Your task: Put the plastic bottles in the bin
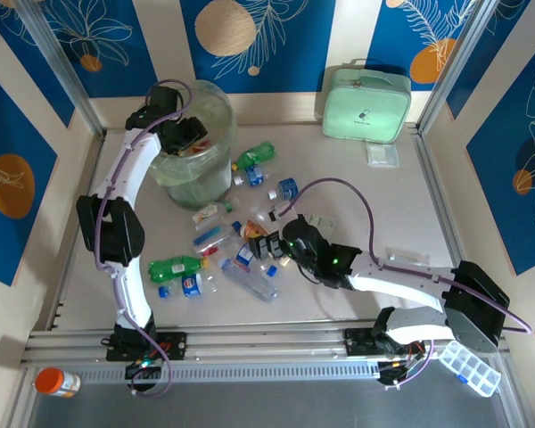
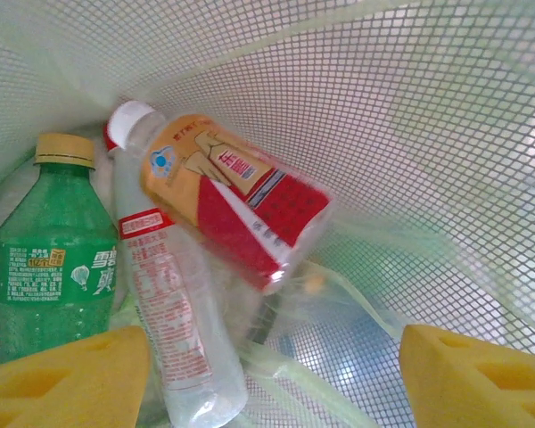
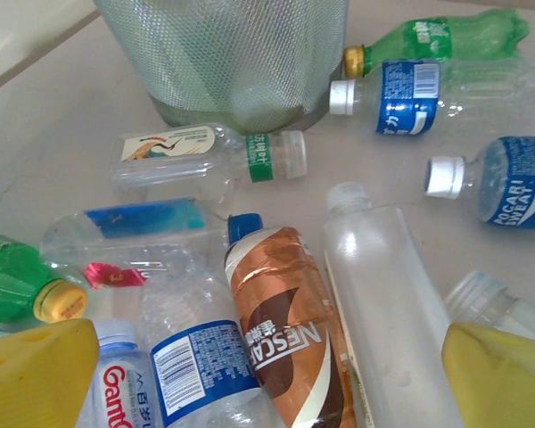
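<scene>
Left gripper (image 1: 185, 135) open over the bin (image 1: 196, 178), right gripper (image 1: 266, 244) open over the plastic bottles (image 1: 223, 254) on the table (image 1: 410, 214).
The left gripper's yellow pads (image 2: 62, 374) are wide apart and hold nothing; below them a green bottle (image 2: 53, 259), a clear bottle (image 2: 174, 312) and an orange-red labelled bottle (image 2: 232, 201) lie in the bin. Right of the bin, more bottles lie scattered, and the right gripper's jaws stand wide above a brown Nescafé bottle (image 3: 285, 330).

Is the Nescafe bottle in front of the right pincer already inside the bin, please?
No, the brown Nescafe bottle lies on the table, outside the bin standing behind it.
</scene>
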